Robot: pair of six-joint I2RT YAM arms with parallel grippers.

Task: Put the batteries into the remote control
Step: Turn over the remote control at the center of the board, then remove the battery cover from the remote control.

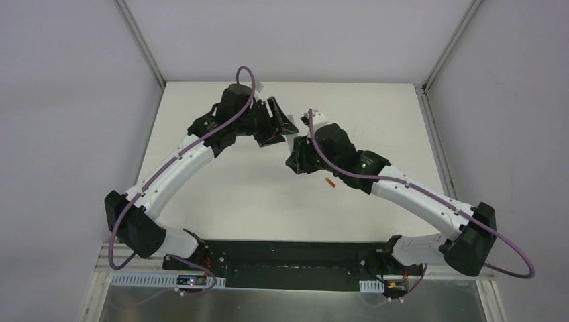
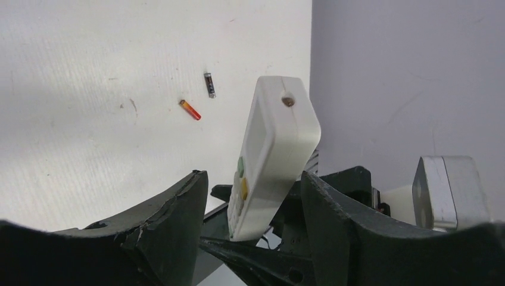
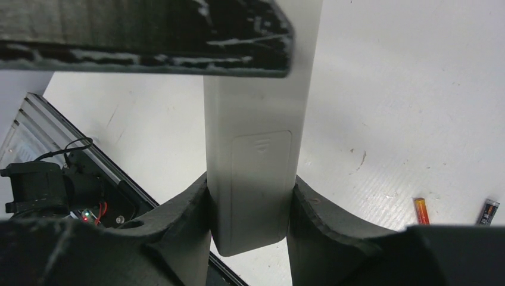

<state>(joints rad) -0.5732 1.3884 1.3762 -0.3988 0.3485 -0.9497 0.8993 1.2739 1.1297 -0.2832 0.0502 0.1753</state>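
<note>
The white remote control [image 3: 256,149] stands upright, clamped at its lower end in my right gripper [image 3: 250,196], with the back and its arrow-marked cover towards that camera. In the left wrist view the remote [image 2: 277,149] shows green and yellow buttons and rises between the wide-apart fingers of my open left gripper [image 2: 253,179], which does not grip it. One left finger [image 3: 149,47] crosses the remote's upper part. The red-orange battery [image 2: 190,109] and the dark battery [image 2: 209,84] lie loose on the table, apart from both grippers. They also show in the right wrist view, red-orange [image 3: 421,210] and dark [image 3: 489,211].
In the top view both grippers, left [image 1: 280,119] and right [image 1: 298,151], meet over the table's far middle. The red-orange battery [image 1: 329,182] lies just beside the right forearm. Grey walls stand at the back and sides. The black base rail [image 1: 288,258] runs along the near edge.
</note>
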